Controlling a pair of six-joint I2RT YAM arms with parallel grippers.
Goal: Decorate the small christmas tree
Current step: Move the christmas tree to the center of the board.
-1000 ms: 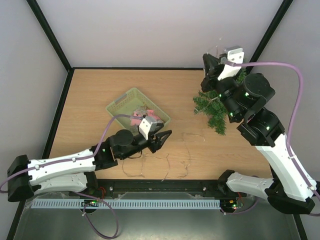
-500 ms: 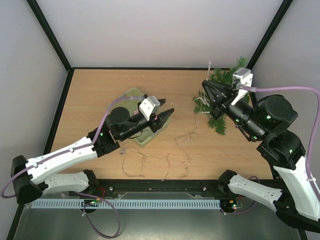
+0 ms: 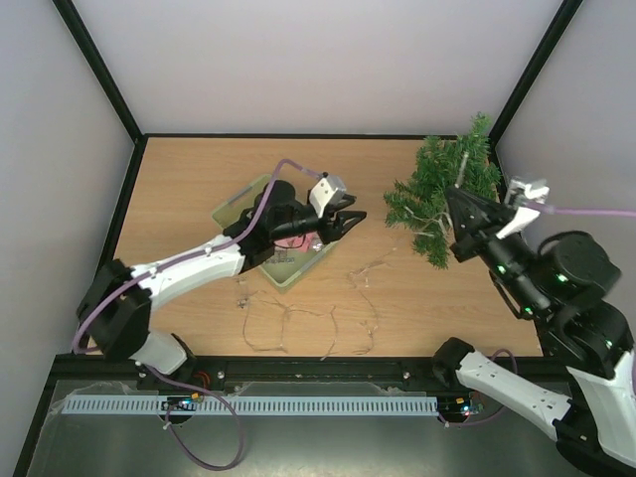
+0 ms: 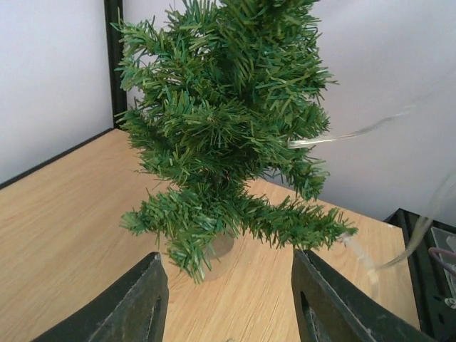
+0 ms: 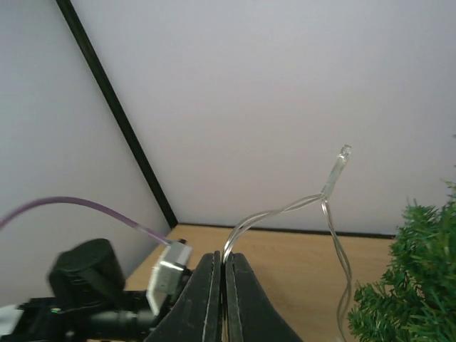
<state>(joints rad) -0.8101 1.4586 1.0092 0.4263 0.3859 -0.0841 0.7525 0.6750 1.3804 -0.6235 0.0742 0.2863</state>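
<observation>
Wooden table, far right corner: bushy green small christmas tree is being strung. Clear wire light string is being clamped by right fingers; left fingers apart, empty. Wrapping round branches is being required next.

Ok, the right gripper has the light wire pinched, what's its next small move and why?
Probably swing the wire over the tree's upper branches and lower it there. The right gripper is shut on the wire, a bulb stands free above it, and the tree is close beside it.
</observation>
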